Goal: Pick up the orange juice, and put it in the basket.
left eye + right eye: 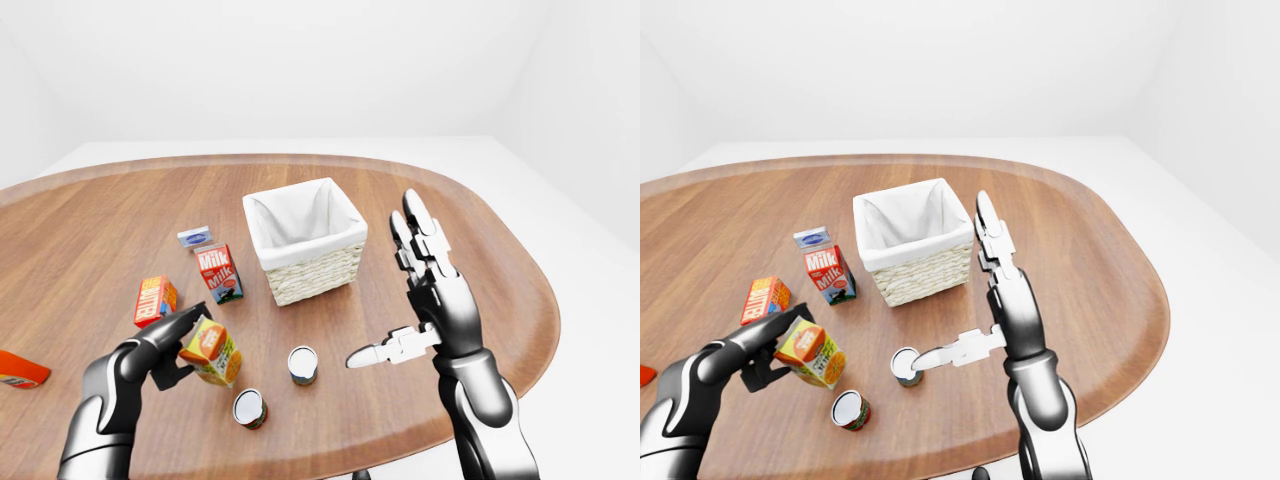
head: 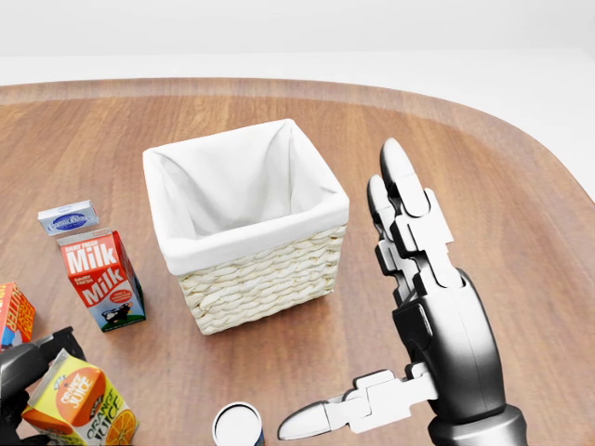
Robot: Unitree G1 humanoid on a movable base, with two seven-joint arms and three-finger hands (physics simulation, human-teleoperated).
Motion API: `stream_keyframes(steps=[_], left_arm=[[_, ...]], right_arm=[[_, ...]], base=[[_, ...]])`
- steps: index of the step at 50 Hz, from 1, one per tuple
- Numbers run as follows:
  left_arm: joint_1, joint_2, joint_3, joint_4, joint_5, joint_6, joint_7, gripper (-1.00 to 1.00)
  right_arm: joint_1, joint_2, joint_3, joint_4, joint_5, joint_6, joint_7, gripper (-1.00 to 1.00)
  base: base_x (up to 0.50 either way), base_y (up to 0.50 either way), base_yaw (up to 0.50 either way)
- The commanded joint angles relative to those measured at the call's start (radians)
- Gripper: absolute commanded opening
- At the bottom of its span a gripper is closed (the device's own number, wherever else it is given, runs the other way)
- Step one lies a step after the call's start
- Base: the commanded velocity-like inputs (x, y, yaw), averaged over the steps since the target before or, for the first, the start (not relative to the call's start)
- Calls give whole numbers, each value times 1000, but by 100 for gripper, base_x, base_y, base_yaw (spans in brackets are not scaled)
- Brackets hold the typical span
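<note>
Setting: white room, oval wooden table (image 1: 480,250) carrying everything.
Orange juice: carton (image 1: 211,351) tilted near the table's lower left in the left-eye view, gripped by the left hand.
Handling: probably light, stiff cardboard with smooth printed sides; best pinched across its flat faces, gently, or it may dent or slip.
Left hand: (image 1: 172,345) fingers closed around the carton.
Right hand: (image 1: 415,290) upright, fingers straight and together, thumb out sideways, holding nothing.
Basket: (image 1: 305,238) white-lined wicker, up and right of the carton, well apart.
Nearby: milk carton (image 1: 219,272), two cans (image 1: 302,364).
</note>
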Motion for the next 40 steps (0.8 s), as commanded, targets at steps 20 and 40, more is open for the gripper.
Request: stream_keyframes(steps=[20,40], left_arm=[[30,6,140,-277,-154,0,0,-100],[109,-33,275,-529,-281,0,0,-100]], right_arm=[[3,-1,-3,-6,1,0,2,100],[-6,2,8,-10,-4,0,-4,100]], base=[[0,0,0],[0,0,0]])
